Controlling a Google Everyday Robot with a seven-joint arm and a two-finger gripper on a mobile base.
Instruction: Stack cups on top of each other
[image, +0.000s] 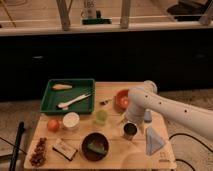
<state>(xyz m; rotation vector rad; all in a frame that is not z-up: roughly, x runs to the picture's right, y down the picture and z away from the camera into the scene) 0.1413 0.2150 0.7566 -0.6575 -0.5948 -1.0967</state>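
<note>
Barely discernible claw (130, 121) above silver cup (130, 132)

Dim warm light, soft shadows; end effector (131, 120) in shade above the silver cup (130, 131).

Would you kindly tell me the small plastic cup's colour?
Translucent light green: small plastic cup, camera view; pincer by the shiny silver metal cup.

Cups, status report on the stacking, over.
Gripper just above silver cup, right side of table. Green cup apart, to the left in view, unstacked. Dark bowl nearby, not between them.
</note>
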